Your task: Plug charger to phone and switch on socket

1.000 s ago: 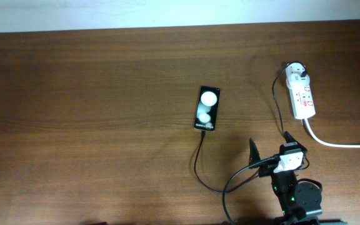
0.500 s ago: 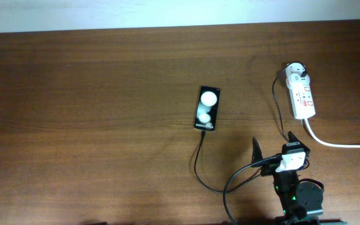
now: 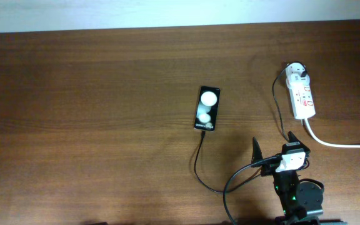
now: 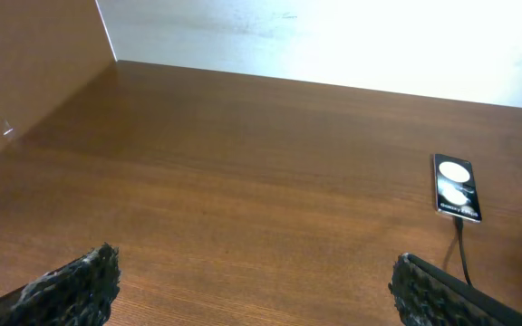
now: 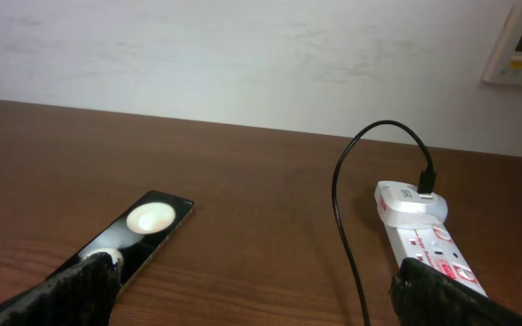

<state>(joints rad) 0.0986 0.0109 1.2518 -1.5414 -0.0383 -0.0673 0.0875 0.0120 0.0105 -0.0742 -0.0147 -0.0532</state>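
The black phone (image 3: 207, 108) lies flat mid-table, with two white reflections on its face. It also shows in the left wrist view (image 4: 456, 186) and the right wrist view (image 5: 143, 231). The charger's thin black cable (image 3: 197, 164) meets the phone's near end. Its other run (image 5: 338, 199) rises to the white plug adapter (image 3: 298, 74), which sits in the far end of the white socket strip (image 3: 304, 100). My right gripper (image 3: 272, 145) is open and empty, between phone and strip, touching neither; it also shows in the right wrist view (image 5: 261, 290). My left gripper (image 4: 252, 290) is open and empty over bare wood.
The strip's thick white cord (image 3: 339, 144) runs off to the right edge. A white wall borders the table's far edge (image 3: 167, 28). A wall panel (image 5: 519, 41) hangs at the upper right. The robot's own black cables (image 3: 239, 178) loop near the right arm's base.
My right gripper has hardly moved. The phone, cable and socket strip have not moved.
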